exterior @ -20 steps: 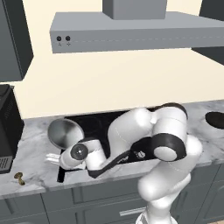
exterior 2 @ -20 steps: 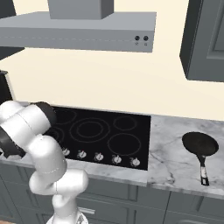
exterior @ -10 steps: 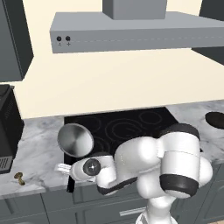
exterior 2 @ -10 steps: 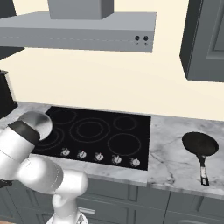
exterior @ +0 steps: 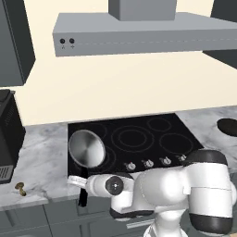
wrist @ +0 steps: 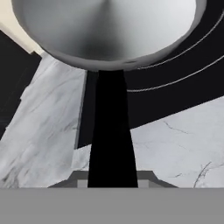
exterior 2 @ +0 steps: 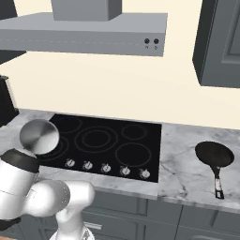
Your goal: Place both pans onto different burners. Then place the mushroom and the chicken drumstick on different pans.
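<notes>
**Silver pan held by its handle, tilted over the front-left burner**

The gripper (exterior: 82,184) is clamped nearly shut on the black handle (wrist: 111,131) of the silver pan (exterior: 86,148). In the hand view the handle runs straight out from between the fingers, with the bowl at its far end, so the pan's long axis continues the gripper's own line. The fingertips themselves show on both sides of the handle; the grip is read from the handle's position.

Key relation: the pan bowl sits ahead of and above the gripper, tilted up on edge and not flat, in the left base view over the left edge of the cooktop (exterior: 139,139). The front-left burner (exterior 2: 56,150) lies just beyond and below the bowl, partly covered by it. Judgement: the next move needs the pan levelled and lowered forward onto that ring.

Other task things, from the gripper:
- dark pan (exterior 2: 214,155): far off to the right, flat on the marble counter (exterior 2: 183,164) past the cooktop, handle pointing toward the counter front.
- mushroom (exterior: 20,187): to the left of the gripper, near the counter's front edge.
- chicken drumstick: can't locate it.

Hard to make out: whether the pan bottom touches the glass; the arm's bulk blocks the cooktop's front-right corner in the left base view, and the dark pan is cut off there at the right edge.
</notes>
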Robot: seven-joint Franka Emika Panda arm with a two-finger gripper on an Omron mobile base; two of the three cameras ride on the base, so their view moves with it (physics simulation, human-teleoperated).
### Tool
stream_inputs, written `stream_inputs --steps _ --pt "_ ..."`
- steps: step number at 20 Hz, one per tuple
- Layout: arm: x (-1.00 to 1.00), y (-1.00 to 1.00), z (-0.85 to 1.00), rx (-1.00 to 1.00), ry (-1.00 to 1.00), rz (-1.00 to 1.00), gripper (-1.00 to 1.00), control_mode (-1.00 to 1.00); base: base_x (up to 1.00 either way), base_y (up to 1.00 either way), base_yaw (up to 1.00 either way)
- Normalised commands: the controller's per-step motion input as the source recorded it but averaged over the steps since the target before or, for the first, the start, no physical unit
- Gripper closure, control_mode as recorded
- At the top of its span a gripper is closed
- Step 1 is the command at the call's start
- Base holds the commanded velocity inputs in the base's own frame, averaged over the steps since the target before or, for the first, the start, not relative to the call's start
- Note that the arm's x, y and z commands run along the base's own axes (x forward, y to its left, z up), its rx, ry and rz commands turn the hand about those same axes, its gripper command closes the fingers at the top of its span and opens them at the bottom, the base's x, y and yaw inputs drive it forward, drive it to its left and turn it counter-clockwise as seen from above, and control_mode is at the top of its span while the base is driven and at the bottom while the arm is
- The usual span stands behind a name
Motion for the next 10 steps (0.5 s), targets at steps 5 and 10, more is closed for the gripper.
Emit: stream_inputs --steps 5,10 --pt "-0.28 -0.27 -0.13 -0.01 0.0 -0.09 1.0 -1.0 0.0 0.0 0.0" --pt "0.0 0.0 -0.1 -0.09 0.03 -0.07 1.0 -1.0 0.0 0.0 0.0"
